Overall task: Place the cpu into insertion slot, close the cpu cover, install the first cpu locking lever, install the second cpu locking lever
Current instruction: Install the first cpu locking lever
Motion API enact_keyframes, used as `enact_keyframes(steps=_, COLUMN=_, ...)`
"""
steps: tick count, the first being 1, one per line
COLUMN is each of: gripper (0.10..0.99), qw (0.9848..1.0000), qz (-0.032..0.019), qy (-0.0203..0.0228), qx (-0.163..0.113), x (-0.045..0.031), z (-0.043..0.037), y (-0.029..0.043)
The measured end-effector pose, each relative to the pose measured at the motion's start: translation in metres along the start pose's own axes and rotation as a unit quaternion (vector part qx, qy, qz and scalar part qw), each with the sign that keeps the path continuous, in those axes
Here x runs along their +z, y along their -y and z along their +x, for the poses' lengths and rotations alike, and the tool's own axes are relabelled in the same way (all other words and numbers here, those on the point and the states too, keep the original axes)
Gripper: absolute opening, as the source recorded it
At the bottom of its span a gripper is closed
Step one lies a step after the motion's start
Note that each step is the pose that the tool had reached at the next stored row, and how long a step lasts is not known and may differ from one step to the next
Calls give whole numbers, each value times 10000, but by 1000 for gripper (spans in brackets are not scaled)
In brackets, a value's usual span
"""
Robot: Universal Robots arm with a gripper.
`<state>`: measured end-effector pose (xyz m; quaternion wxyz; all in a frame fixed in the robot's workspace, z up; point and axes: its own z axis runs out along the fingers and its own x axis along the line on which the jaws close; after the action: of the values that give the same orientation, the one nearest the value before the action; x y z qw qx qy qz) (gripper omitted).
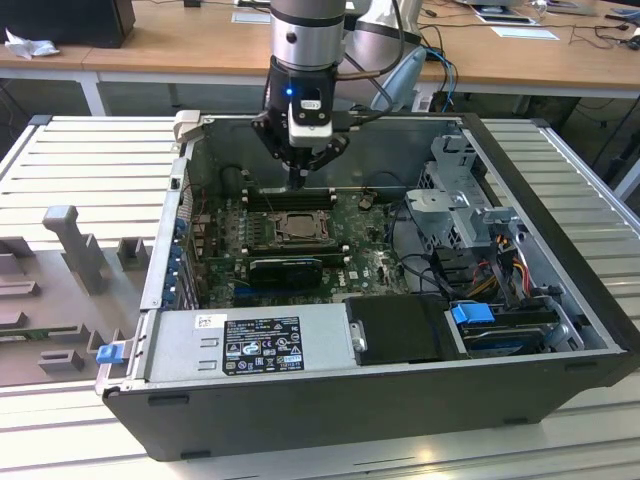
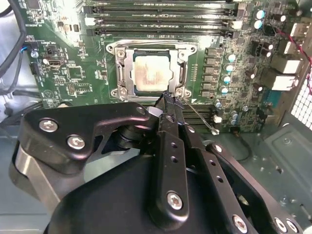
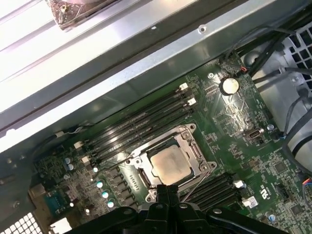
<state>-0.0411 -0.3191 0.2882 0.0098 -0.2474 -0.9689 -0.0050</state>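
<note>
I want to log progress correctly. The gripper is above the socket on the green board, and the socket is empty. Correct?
One thing is wrong: the insertion slot is not empty. The second wrist view shows the cpu lying in it, grey top up. The gripper is indeed above the slot.

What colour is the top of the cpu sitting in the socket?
The cpu top is pale silver-grey with a beige tinge. It shows best in the second wrist view.

arm (image 1: 305, 35): silver-grey, blue light (image 1: 290, 92) | tool (image 2: 168, 100): black, silver screws
</note>
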Motion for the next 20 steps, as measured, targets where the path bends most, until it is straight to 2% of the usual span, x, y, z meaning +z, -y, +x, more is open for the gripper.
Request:
enact_keyframes(steps=4, gripper=106, qw=9997, qz=6, qy=-1, qx=-255, x=0, z=0, y=1)
enact_keyframes(steps=12, gripper=106, qw=9986, qz=11, qy=-3, qx=-520, x=0, z=-1, y=1)
enact_keyframes(steps=14, gripper=106, qw=9974, qz=16, qy=-4, qx=-716, x=0, z=0, y=1)
enact_keyframes(steps=20, gripper=106, qw=9944, qz=23, qy=-5, qx=-1054, x=0, z=0, y=1)
